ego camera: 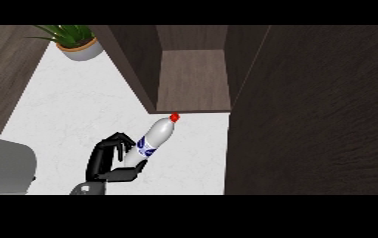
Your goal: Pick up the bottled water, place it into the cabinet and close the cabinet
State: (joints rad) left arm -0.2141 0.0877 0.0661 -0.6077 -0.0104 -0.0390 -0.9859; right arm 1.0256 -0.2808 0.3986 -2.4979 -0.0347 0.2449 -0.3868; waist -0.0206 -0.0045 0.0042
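Bottled water (153,141) | hand (111,159) curled round base | red cap just before open cabinet (193,82) front edge

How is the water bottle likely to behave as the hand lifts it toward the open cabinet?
The water bottle looks smooth and rounded, so it may slip or roll if released on the counter. It is tall and narrow with a small red cap, so it may tip when stood up. The left hand curls its fingers round the lower body.

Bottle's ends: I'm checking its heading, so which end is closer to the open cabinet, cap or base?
The red cap; it points at the cabinet shelf edge, while the bottle base sits in the left hand.
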